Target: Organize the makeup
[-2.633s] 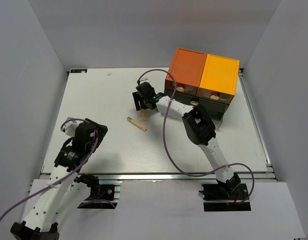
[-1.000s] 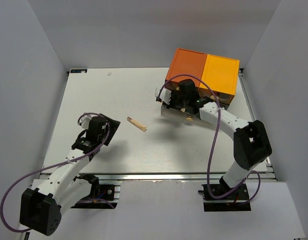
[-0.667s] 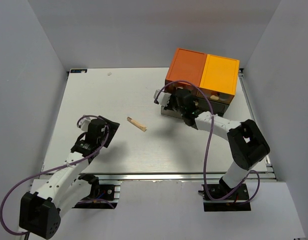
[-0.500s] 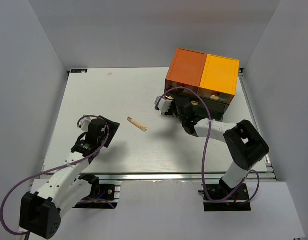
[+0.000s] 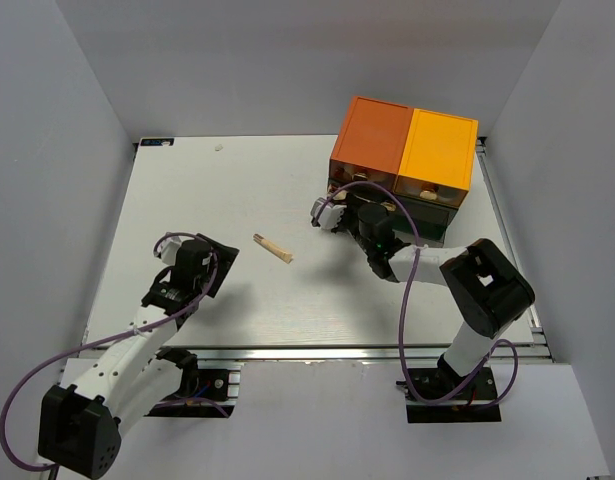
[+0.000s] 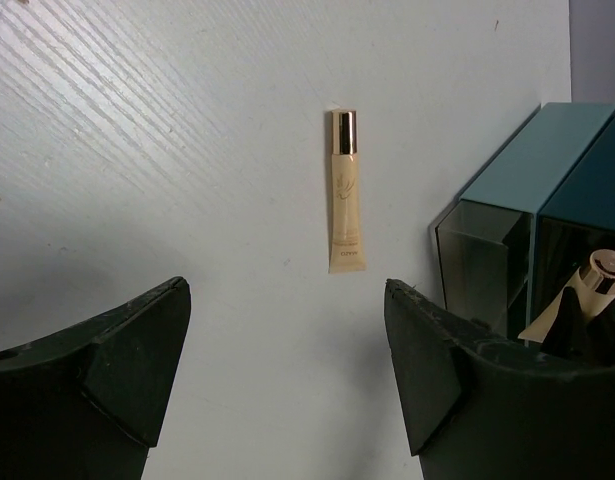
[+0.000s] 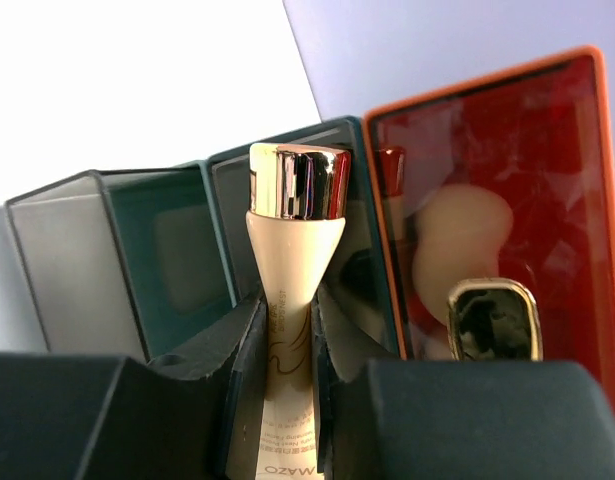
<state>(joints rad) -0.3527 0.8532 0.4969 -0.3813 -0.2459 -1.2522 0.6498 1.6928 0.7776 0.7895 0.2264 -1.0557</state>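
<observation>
right gripper (image 7: 287, 345): clamped on tube (image 7: 292, 250)
left gripper (image 6: 287, 335): wide, empty, second tube (image 6: 344, 190) ahead
step: ease tube into drawer (image 7: 177, 250), release low

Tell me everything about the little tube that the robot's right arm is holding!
The tube is creamy beige with a shiny gold cap and a brown swirl printed on its side. It looks like soft plastic, narrowing towards the cap. The right gripper pinches its body from both sides with its dark fingers. The cap sticks out past them and points toward the dark teal drawers.
</observation>
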